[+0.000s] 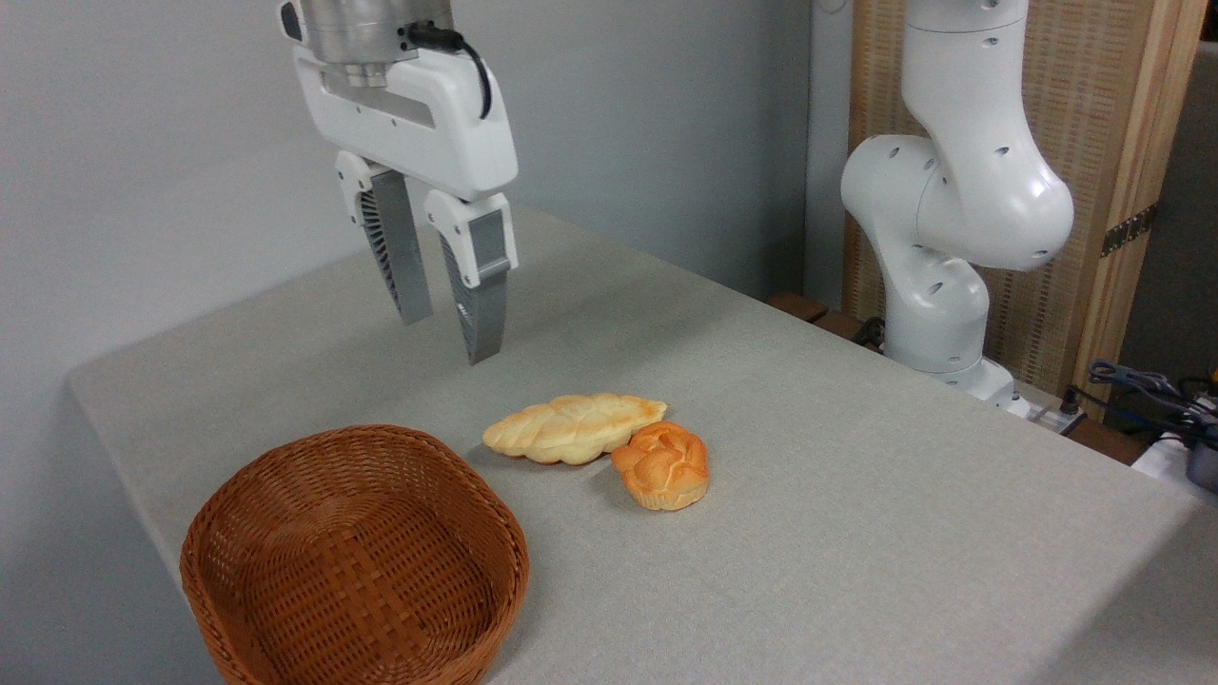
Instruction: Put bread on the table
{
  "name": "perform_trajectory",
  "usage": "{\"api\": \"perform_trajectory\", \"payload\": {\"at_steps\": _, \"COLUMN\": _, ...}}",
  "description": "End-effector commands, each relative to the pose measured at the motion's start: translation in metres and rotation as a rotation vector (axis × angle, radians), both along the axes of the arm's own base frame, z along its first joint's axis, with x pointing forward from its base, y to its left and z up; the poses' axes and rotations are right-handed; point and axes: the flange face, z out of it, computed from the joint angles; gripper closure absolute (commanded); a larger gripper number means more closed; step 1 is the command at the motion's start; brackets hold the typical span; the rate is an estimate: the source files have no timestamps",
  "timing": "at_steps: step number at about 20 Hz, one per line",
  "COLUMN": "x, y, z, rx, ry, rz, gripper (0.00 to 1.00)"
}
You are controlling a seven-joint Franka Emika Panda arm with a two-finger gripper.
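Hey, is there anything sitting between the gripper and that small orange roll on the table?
Nothing visible does. The gripper hangs open and empty above the table, up and left of the roll. The braided loaf touches the roll's left side, so it crowds that side rather than blocking the way down.

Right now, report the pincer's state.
Pincer: open, holding nothing, raised above the table.

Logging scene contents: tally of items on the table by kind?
Round roll: 1
Braided loaf: 1
Wicker basket: 1, with nothing in it
Total: 3, all on the table
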Motion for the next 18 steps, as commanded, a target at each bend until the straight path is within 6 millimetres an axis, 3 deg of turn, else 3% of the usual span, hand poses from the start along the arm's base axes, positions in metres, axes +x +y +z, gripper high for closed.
{"api": "perform_trajectory", "payload": {"at_steps": 1, "x": -0.005, "y": 0.009, "z": 0.005, "rx": -0.003, "ry": 0.014, "rz": 0.002, "gripper": 0.00}}
{"api": "perform_trajectory", "payload": {"at_steps": 11, "x": -0.020, "y": 0.015, "z": -0.009, "rx": 0.010, "ry": 0.064, "rz": -0.002, "gripper": 0.00}}
{"api": "perform_trajectory", "payload": {"at_steps": 18, "x": -0.023, "y": 0.014, "z": -0.008, "rx": 0.010, "ry": 0.045, "rz": -0.039, "gripper": 0.00}}
